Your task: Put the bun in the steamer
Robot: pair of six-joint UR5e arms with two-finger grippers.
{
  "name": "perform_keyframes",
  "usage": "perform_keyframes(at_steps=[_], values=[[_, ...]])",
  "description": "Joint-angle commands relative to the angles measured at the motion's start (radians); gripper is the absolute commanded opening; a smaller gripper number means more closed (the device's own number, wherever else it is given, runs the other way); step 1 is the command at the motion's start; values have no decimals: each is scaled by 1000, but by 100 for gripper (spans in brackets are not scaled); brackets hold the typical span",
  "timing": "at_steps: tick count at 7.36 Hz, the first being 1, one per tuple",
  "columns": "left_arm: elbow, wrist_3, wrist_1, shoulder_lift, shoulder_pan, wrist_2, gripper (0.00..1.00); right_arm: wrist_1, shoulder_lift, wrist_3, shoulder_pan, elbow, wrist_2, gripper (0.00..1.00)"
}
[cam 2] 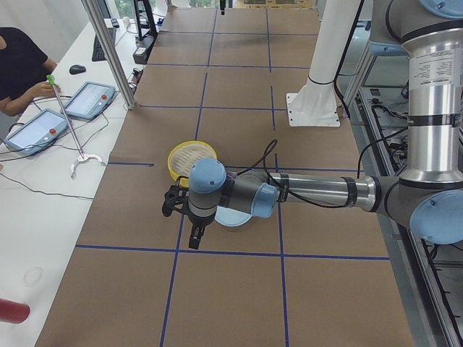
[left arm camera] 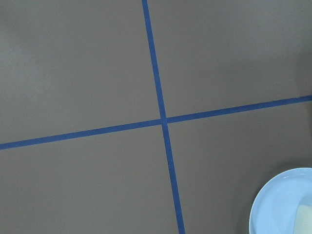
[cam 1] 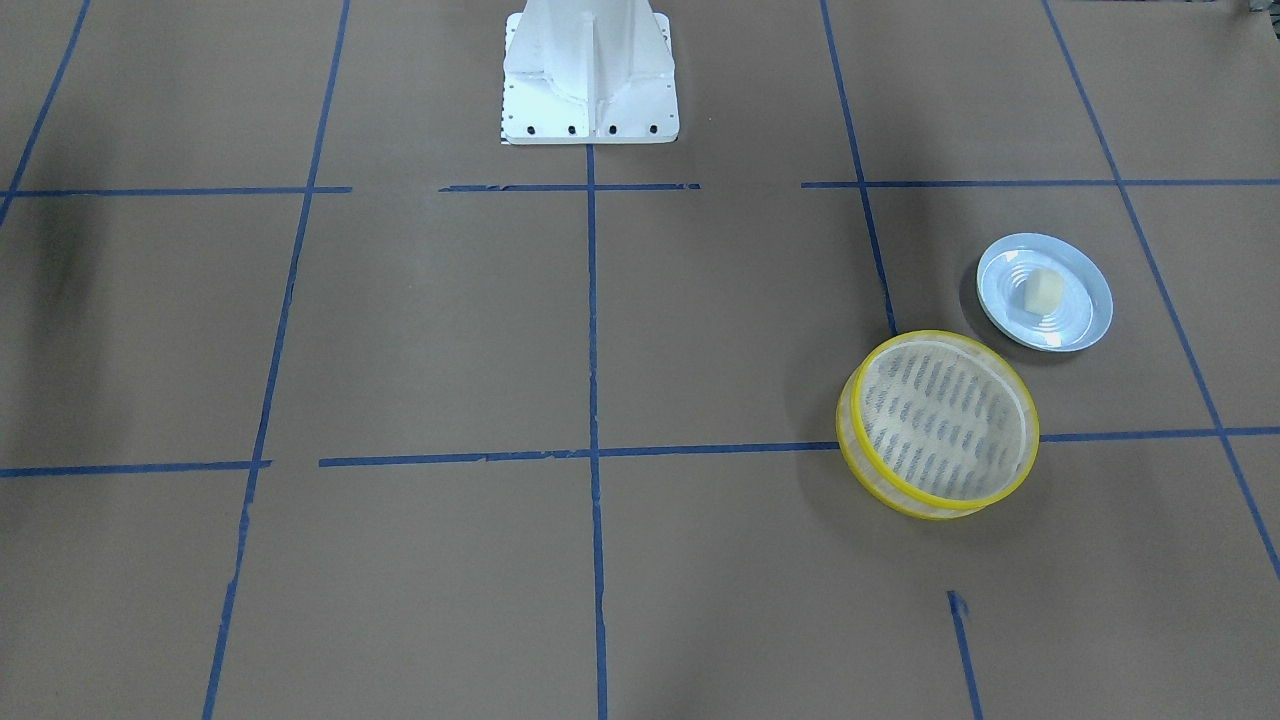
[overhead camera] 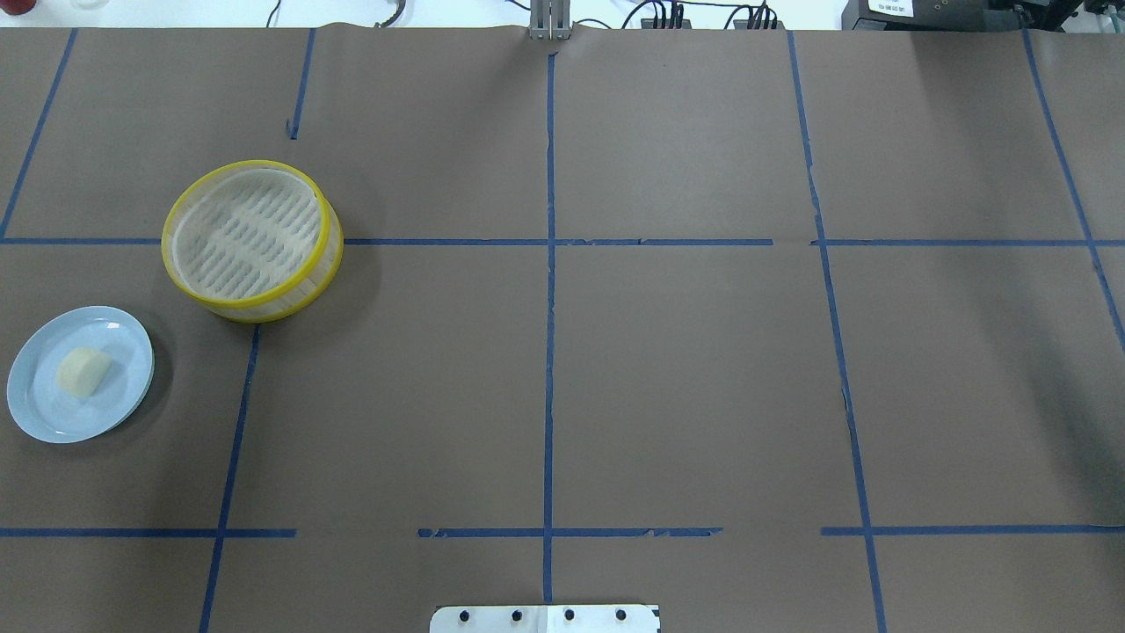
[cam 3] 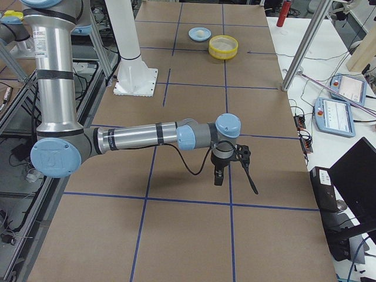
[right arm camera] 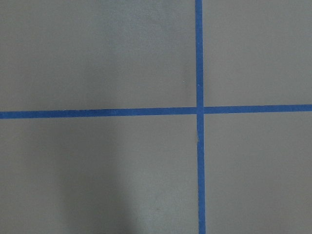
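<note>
Left claw (cam 2: pixel 184 217) hangs over the bench (overhead camera: pixel 685 369) near the steamer (overhead camera: pixel 255 303), over by the blue plate (overhead camera: pixel 53 422). I only see it from the side of the room, so I cannot tell if it is open or closed. The bun (overhead camera: pixel 83 370) is not in it. I think it hangs there because the bun is on its side of the bench, so it is the one to do the picking up.

The bun lies on the blue plate. The plate sits just beside the steamer and does not touch it. The steamer has no lid and nothing in it, so its floor with the little slots shows all the way across. That makes sense to me: the trip from plate to steamer is short, and the open top is ready for the bun. None of the job is done yet.

The right claw (cam 3: pixel 235 179) is well away from the steamer, at the other end of the bench. I guess it is parked there to be out of the way. I cannot tell if it is open or closed either.

Some things are hard to see. From the left end of the room the arm (cam 2: pixel 318 191) covers much of the plate and hides the bun. The left claw's own camera catches only a corner of the plate and a thin bit of the bun at the edge. The right claw's camera shows only brown paper (right arm camera: pixel 97 58) and blue tape lines (right arm camera: pixel 199 48). From above, neither claw shows at all.
</note>
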Motion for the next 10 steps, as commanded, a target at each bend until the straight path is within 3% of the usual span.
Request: perform_keyframes(at_steps=[1, 7, 10], values=[[4, -1, -1, 9, 0, -1, 100, 0, 0, 0, 0, 0, 0, 100], [-45, -10, 6, -26, 1, 2, 100, 0, 0, 0, 0, 0, 0, 100], [-131, -163, 10, -23, 42, 8, 100, 0, 0, 0, 0, 0, 0, 100]])
